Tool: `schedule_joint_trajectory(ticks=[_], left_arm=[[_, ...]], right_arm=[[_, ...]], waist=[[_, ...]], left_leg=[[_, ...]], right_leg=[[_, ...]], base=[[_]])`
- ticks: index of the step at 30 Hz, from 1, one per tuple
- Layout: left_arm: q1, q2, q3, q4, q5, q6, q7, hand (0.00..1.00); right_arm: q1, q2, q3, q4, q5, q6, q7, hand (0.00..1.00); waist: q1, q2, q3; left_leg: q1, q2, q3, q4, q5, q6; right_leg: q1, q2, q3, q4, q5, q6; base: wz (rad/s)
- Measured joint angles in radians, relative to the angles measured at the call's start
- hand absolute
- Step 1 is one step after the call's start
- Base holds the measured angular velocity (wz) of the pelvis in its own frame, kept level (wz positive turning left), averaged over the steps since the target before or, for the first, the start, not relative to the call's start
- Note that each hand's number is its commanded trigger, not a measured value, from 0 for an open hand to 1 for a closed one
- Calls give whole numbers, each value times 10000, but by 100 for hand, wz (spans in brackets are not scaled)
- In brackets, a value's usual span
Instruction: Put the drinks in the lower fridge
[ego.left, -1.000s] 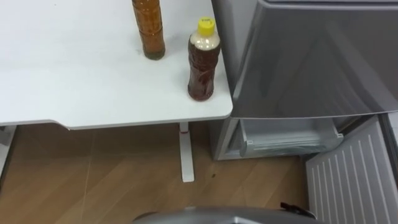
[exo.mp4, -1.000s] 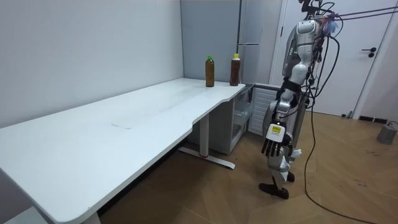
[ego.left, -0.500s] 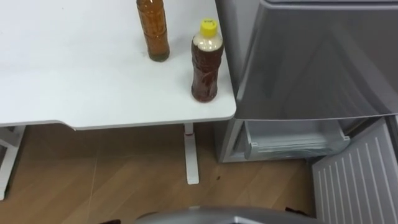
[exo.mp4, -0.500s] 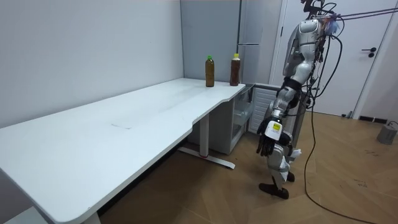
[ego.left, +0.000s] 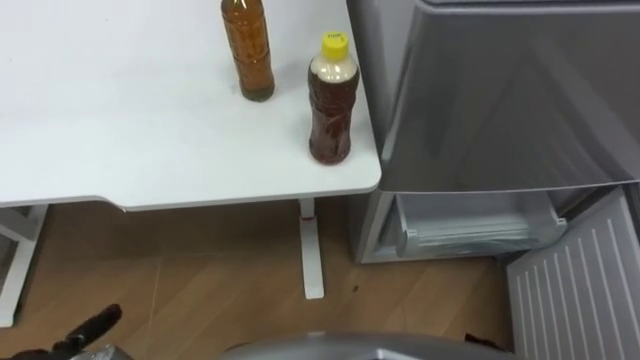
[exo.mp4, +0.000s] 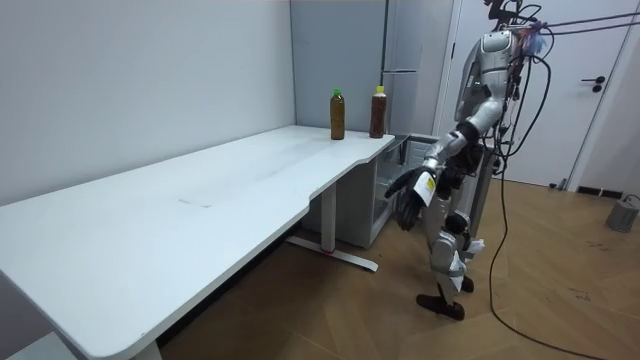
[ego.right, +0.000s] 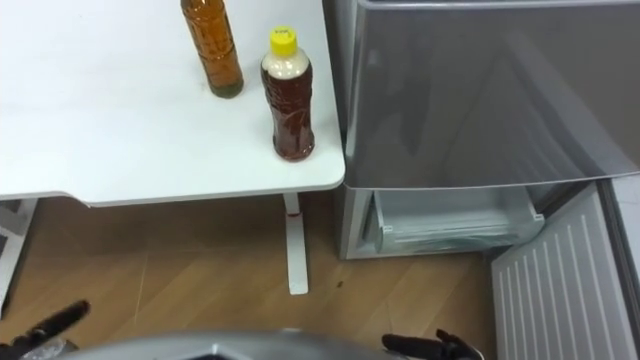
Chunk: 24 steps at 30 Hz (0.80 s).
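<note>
Amber drinks stand upright at the white table's far right corner: the yellow-capped bottle near the fridge, the other bottle left of it; the left hand, near left, is empty, fingers loosely straight; both bottles lie far and right of it; the right hand's state I cannot tell.

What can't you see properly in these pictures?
The farther bottle: its cap is cut off by the left eye view's top edge.
The lower fridge: its inside is hidden under the grey fridge body above it; just a drawer front peeks out.
The left hand: mostly cut off at the bottom edge, and small and dark in the room view.
</note>
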Motion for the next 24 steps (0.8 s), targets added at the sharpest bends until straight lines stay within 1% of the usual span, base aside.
schedule_joint_trajectory(ticks=[1, 2, 3, 5, 6, 7, 8, 9, 10, 11, 12, 13, 14, 15, 17, 19, 21, 22, 23, 24], left_arm=[[6, 0, 3, -428, 11, -143, 186, 0], [3, 8, 24, -826, -1, -281, 353, 0], [4, 12, 25, -1071, -4, -309, 469, 0], [-8, 76, 51, -2367, 13, -410, 828, 0], [-25, 103, 72, -2663, 20, -535, 846, 0], [-93, 200, 115, -3099, 38, -707, 858, 0], [-185, 373, 145, -3518, 167, -755, 863, 0], [-245, 426, 206, -3754, 333, -771, 860, 0], [-334, 546, 285, -4303, 652, -840, 905, 0], [-343, 646, 279, -5129, 933, -929, 939, 0], [-369, 696, 276, -5456, 1070, -984, 919, 0], [-461, 785, 284, -6004, 1455, -1072, 817, 0], [-465, 808, 282, -6574, 1759, -1092, 653, 0], [-454, 799, 267, -6872, 1806, -1093, 543, 0], [-461, 790, 177, -7731, 1887, -1093, 59, 0], [-515, 790, 167, -8230, 1878, -1092, -247, 0], [-661, 790, 158, -8604, 1861, -1093, -545, 0], [-749, 790, 143, -8771, 1826, -1093, -813, 0], [-791, 789, 46, -9009, 1740, -1092, -1043, 0], [-791, 789, -23, -9142, 1743, -1092, -1157, 0]], right_arm=[[16, 0, -36, 6, -150, -56, 1, 0], [29, 0, -141, 12, -298, -109, 8, 0], [37, -3, -194, 23, -321, -118, -2, 0], [63, -27, -224, 38, -363, -159, -5, 0], [63, -26, -270, 59, -367, -197, 6, 0], [81, -26, -391, 60, -402, -249, 17, 0], [100, -24, -490, 86, -538, -322, 22, 0], [111, -22, -541, 118, -600, -370, 26, 0], [148, -23, -582, 153, -666, -458, 6, 0], [166, -27, -583, 153, -789, -483, 4, 0], [163, -28, -582, 154, -839, -494, 8, 0], [166, -37, -608, 170, -937, -529, 16, 0], [177, -50, -623, 169, -1028, -551, 29, 0], [174, -51, -626, 157, -1056, -557, 39, 0], [128, -70, -647, 151, -1049, -558, 121, 0], [128, -71, -687, 157, -1045, -561, 165, 0], [93, -73, -697, 169, -1035, -565, 218, 0], [35, -76, -680, 239, -1004, -592, 249, 0], [-22, -66, -678, 340, -958, -647, 277, 0], [-53, -66, -677, 389, -928, -649, 310, 0]], waist=[[22, 20, -29], [6, 32, -32], [14, 48, -45], [29, 9, -37], [33, 6, -35], [34, 17, -40], [44, 38, -38], [53, 35, -36], [97, 42, -34], [94, 25, -23], [99, 18, -14], [76, 22, -7], [-16, 8, 13], [-25, 16, 20], [-73, 111, 10], [-137, 131, 19], [-173, 151, 57], [-194, 95, 110], [-208, 113, 112], [-226, 64, 141]], left_leg=[[19, -1, -19, -18, 0, 0], [66, -6, -55, -30, 0, 0], [87, -19, -122, -32, 0, 1], [93, -28, -270, -40, -5, 6], [94, -27, -280, -41, -5, 6], [111, -28, -303, -42, -5, 6], [123, -28, -317, -42, -5, 6], [127, -28, -324, -43, -5, 6], [113, -45, -444, -38, -6, 7], [68, -51, -488, -33, -6, 8], [38, -52, -500, -29, -6, 8], [-20, -59, -541, 11, -6, 9], [-24, -60, -541, 28, -6, 9], [-25, -57, -530, 37, -7, 10], [-44, -47, -536, 43, -10, 12], [-46, -41, -559, 59, -10, 10], [-46, -45, -605, 78, -10, 10], [-52, -47, -609, 71, -10, 10], [-56, -51, -609, 55, -10, 10], [-64, -52, -608, 54, -10, 10]], right_leg=[[6, 3, 3, -1, 0, 0], [7, 8, 19, -1, 0, -1], [-2, 9, 18, -3, 0, -1], [5, 24, 2, 3, 0, -1], [5, 27, 3, 5, 0, -1], [18, 31, 14, 6, 0, -1], [17, 40, 42, 5, 3, -5], [13, 47, 74, 3, 3, -5], [19, 58, 75, 3, 4, -7], [13, 67, 83, 4, 11, -19], [-5, 69, 82, 2, 15, -24], [-21, 65, 33, -3, 16, -26], [-6, 61, -7, -4, 16, -25], [-4, 62, -9, -3, 16, -25], [-12, 69, -28, -6, 16, -25], [-3, 77, -27, -13, 16, -26], [8, 77, -26, -13, 16, -26], [-6, 80, 47, -9, 16, -26], [-22, 82, 95, -10, 16, -26], [-29, 80, 92, -10, 16, -25]], base=[[0], [0], [0], [0], [0], [-4], [-6], [-5], [-4], [0], [0], [9], [9], [5], [0], [0], [0], [0], [-3], [0]])
